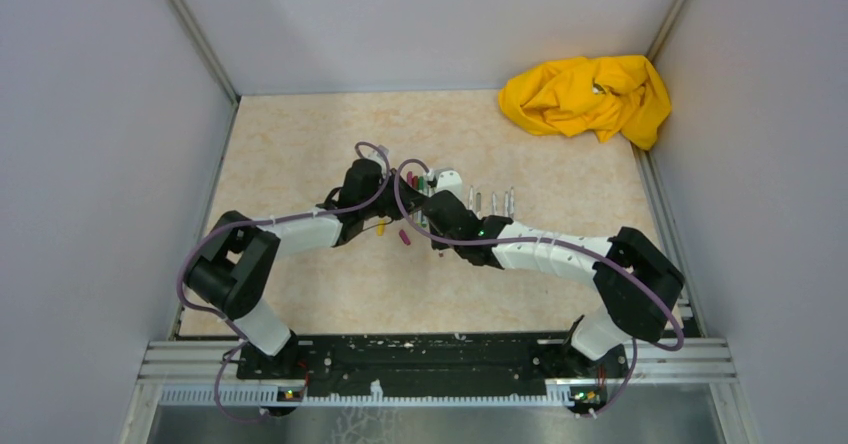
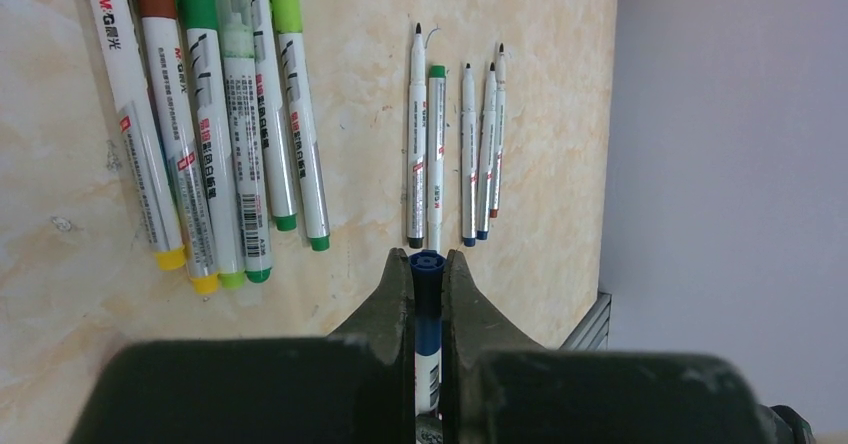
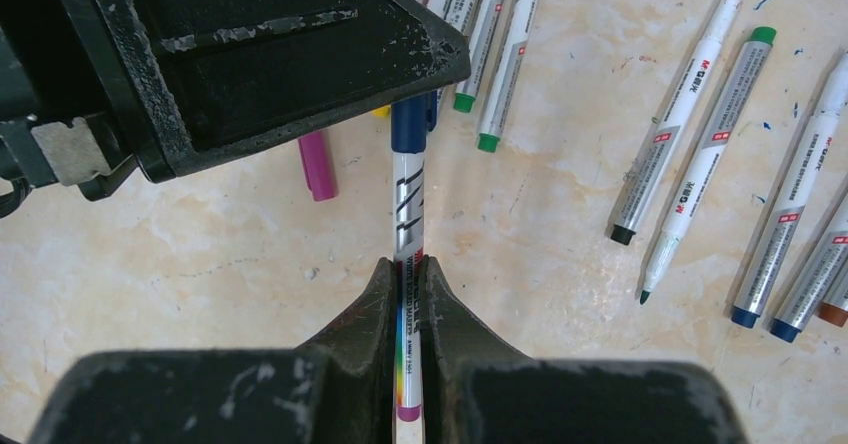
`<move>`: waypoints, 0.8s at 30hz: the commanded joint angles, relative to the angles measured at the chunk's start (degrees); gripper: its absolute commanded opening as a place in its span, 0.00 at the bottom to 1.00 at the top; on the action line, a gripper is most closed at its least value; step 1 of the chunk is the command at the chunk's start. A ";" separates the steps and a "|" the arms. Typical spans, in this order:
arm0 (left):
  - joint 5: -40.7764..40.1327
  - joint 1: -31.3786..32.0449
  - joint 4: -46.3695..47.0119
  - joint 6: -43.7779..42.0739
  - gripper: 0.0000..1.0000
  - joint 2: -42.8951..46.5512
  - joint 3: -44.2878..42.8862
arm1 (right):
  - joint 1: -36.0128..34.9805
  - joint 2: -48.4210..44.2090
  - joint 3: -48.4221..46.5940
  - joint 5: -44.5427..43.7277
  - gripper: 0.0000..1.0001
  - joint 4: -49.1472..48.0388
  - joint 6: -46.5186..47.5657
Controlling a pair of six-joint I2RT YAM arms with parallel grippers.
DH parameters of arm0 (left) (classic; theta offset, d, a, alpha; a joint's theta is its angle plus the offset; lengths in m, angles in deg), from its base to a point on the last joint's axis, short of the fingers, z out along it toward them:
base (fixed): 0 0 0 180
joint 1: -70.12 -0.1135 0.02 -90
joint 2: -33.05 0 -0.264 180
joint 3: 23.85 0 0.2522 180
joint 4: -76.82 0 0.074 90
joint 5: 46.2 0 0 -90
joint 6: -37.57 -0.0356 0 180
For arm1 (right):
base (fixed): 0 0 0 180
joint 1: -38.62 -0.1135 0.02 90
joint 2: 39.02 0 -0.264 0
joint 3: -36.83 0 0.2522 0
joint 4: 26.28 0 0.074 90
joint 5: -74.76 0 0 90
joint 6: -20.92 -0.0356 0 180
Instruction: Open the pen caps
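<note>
Currently, we are holding the left gripper [image 2: 427, 282] clamped shut on the blue cap [image 2: 427, 263] of one pen [image 3: 407, 199], with the cap sitting between its fingertips. We are gripping the barrel of the same pen in the closed right gripper [image 3: 408, 282], directly ahead of which the cap is pointing. Five loose pens [image 2: 455, 154] are lying just ahead of the left fingertips. A magenta cap [image 3: 318, 164] is lying ahead-left of the right fingertips.

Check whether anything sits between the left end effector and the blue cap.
Nothing visible does: the left end effector is shut directly on the blue cap, and the right end effector grips the pen barrel.
</note>
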 commanded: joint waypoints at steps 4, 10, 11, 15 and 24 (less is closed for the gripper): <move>1.17 0.48 2.16 -0.66 0.00 1.13 1.02 | -0.72 -2.19 -0.75 -1.39 0.03 -2.95 0.43; 2.21 0.67 2.65 -1.43 0.00 1.74 1.08 | -0.72 -0.93 -1.72 -2.21 0.17 -2.63 0.89; 2.42 0.62 2.69 -1.59 0.00 1.88 1.03 | -0.72 -0.77 -1.90 -2.39 0.19 -2.56 0.98; 2.96 0.66 2.78 -2.13 0.00 2.32 1.27 | -0.63 0.17 -2.63 -2.93 0.21 -2.27 1.25; 4.18 0.59 3.61 -2.27 0.00 3.40 1.41 | 0.35 1.90 -2.62 -2.43 0.16 -3.00 1.61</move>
